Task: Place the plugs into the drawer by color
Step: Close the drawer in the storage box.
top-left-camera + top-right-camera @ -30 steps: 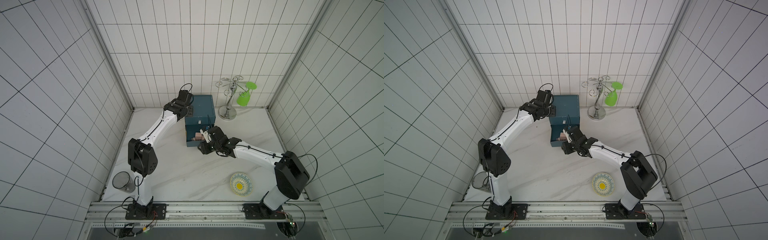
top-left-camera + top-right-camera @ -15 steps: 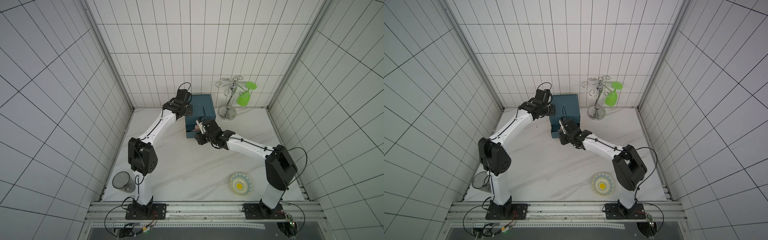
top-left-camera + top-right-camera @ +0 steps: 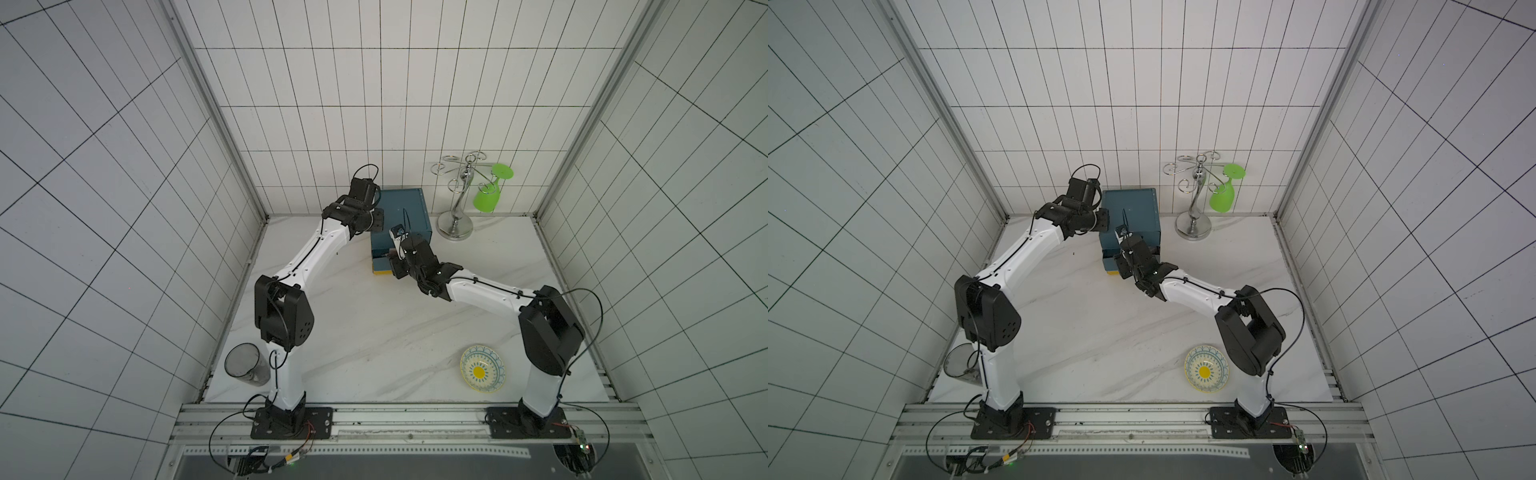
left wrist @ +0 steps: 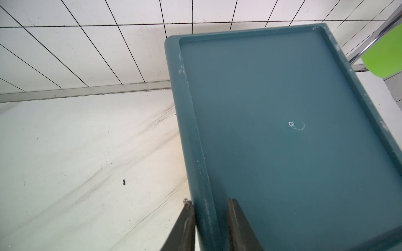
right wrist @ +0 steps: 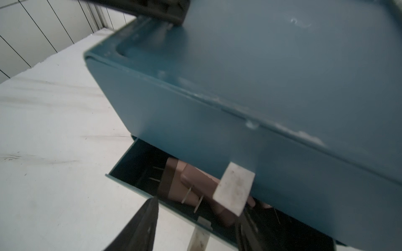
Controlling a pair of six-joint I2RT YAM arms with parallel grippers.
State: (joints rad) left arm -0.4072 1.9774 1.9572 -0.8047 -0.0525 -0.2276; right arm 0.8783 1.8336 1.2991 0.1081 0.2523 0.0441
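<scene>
The teal drawer unit [image 3: 409, 208] [image 3: 1133, 208] stands at the back of the table. Its middle drawer [image 5: 130, 182] is open a little, and two pinkish-beige plugs [image 5: 174, 184] [image 5: 202, 180] lie inside with their prongs showing. My left gripper [image 4: 208, 203] [image 3: 376, 220] is shut on the unit's top left rim. My right gripper [image 5: 198, 208] [image 3: 392, 266] sits at the drawer front, open, with the drawer's white pull tab [image 5: 200, 236] loose between its fingers. A second white tab [image 5: 235, 189] juts from the unit above. The rest of the drawer is hidden.
A chrome glass rack [image 3: 457, 208] with a green glass [image 3: 486, 199] stands right of the unit. A patterned dish [image 3: 482, 369] lies near the right arm's base. A dark tumbler [image 3: 245, 363] stands at the front left corner. Tiled walls close three sides.
The right gripper has moved toward the unit and the middle drawer has slid most of the way in. Its jaws have stayed about as open. The left gripper has kept its hold.
</scene>
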